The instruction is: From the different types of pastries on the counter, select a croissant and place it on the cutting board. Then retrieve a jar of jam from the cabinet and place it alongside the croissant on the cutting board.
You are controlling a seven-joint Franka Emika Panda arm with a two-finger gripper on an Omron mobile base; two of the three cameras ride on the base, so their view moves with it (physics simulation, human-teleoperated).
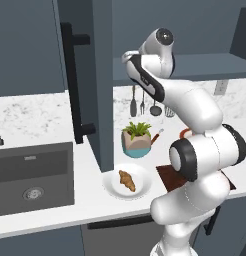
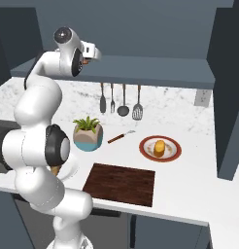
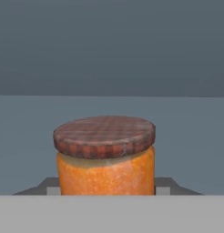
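Observation:
The jar of jam (image 3: pixel 106 163), orange with a dark checked lid, stands on the grey shelf (image 3: pixel 186 136) of the cabinet (image 2: pixel 155 65). My gripper (image 3: pixel 107 185) is shut on it, a dark fingertip on each side of its base. From the right base view the hand (image 2: pixel 92 52) reaches onto the shelf high at the left. The croissant (image 1: pixel 127 180) lies on a round white plate (image 1: pixel 111 186) on the counter (image 1: pixel 35 115). To its right lies the dark cutting board (image 2: pixel 120 184), bare.
The open cabinet door (image 1: pixel 82 75) with its black bar handle hangs left of the arm. A yellow bun (image 2: pixel 160 147) sits on a red-rimmed plate. A potted plant (image 2: pixel 88 133), hanging utensils (image 2: pixel 119 99) and a sink (image 1: pixel 35 177) are also here.

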